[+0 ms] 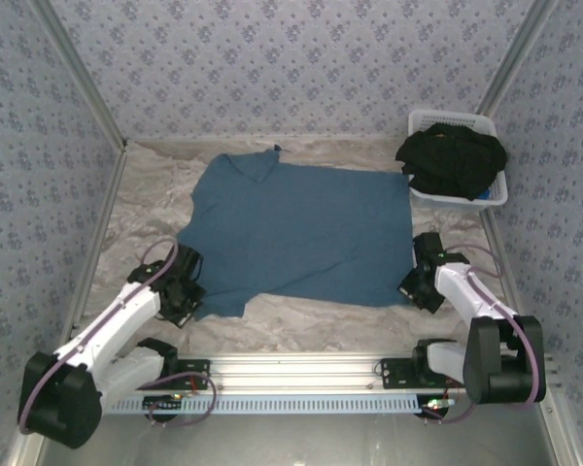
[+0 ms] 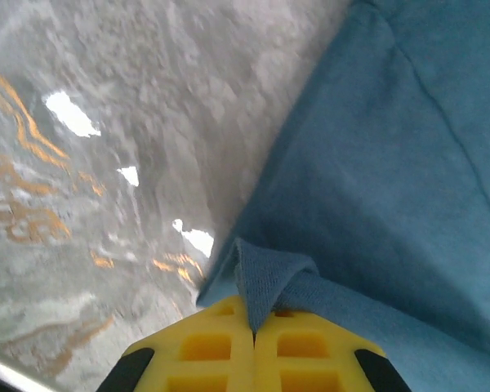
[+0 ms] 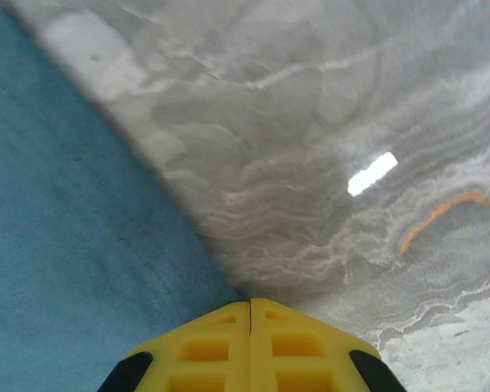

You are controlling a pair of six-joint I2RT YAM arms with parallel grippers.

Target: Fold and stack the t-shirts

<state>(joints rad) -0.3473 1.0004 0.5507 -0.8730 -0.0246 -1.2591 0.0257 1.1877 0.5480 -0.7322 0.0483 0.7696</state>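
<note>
At the left, the left arm [image 1: 117,320] reaches from its base at the near edge out over the pale marbled counter [image 1: 146,194], and the left hand [image 1: 185,291] sits low at the near-left corner of the blue t-shirt [image 1: 301,233]. In the left wrist view, this hand [image 2: 253,314] has its yellow fingers [image 2: 204,347] pressed together on a small raised fold of the blue t-shirt [image 2: 392,163], pinching the cloth right at its edge. The glossy counter [image 2: 106,204] lies bare to the left of that fold. The blue t-shirt is spread flat across the middle of the counter, fairly smooth, with its collar end at the left, one short sleeve at the far left and the other at the near left. At its near-right corner is the right hand [image 1: 420,282], on the end of the right arm [image 1: 476,311]. In the right wrist view, this hand [image 3: 250,306] also has its yellow fingers [image 3: 204,347] pressed together, with the tips right at the hem of the blue t-shirt [image 3: 82,245], where the cloth meets the counter [image 3: 351,122]. I cannot tell whether any cloth is caught between them. Farther right, in the far-right corner of the counter, stands a white slatted basket [image 1: 496,194]. The black t-shirts [image 1: 452,160] are heaped in it in a loose bundle that hangs over its left rim, just beside the far-right corner of the blue t-shirt.
</note>
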